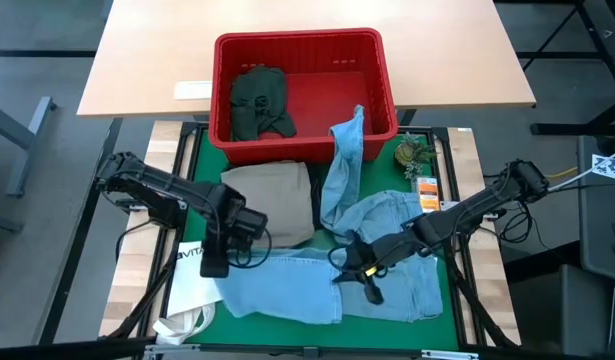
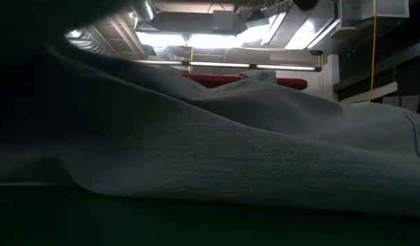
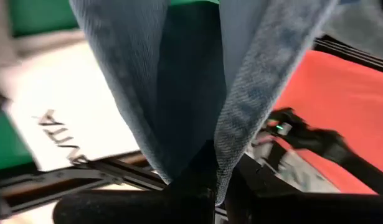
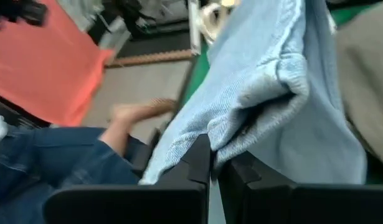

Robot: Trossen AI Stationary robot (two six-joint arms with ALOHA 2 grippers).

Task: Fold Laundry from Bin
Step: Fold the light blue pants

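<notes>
The light blue jeans [image 1: 317, 285] lie spread across the green mat's near part. One strip of the same pale denim [image 1: 344, 150] runs up over the rim of the red bin [image 1: 377, 60], which holds a dark green piece [image 1: 259, 100]. Khaki trousers [image 1: 277, 200] lie folded in front of the bin. My left gripper [image 1: 215, 266] is shut on the jeans' left end, over the white tote bag [image 1: 187, 262]. My right gripper [image 1: 364, 280] is shut on the jeans near their middle. In the low view, cloth [image 2: 216, 150] fills the middle of the picture. My left gripper pinches a bunched fold of the light blue jeans [image 3: 231, 155] between its two fingers, more than one layer. The fingers slant down from the table's left side. The cloth runs away from the fingers in a V and looks drawn up. My right gripper pinches an edge of the light blue jeans [image 4: 197, 146] between its two fingers, next to a thick seamed fold [image 4: 272, 81]. It comes slanting down from the table's right side. The rest of the cloth lies on the mat beyond the fingers.
A small green object [image 1: 412, 152] and orange cards [image 1: 427, 190] sit at the mat's right edge. A wooden table [image 1: 147, 50] stands behind the bin. A person's hand [image 4: 138, 112] and a denim-clad leg [image 4: 42, 165] show beyond the table.
</notes>
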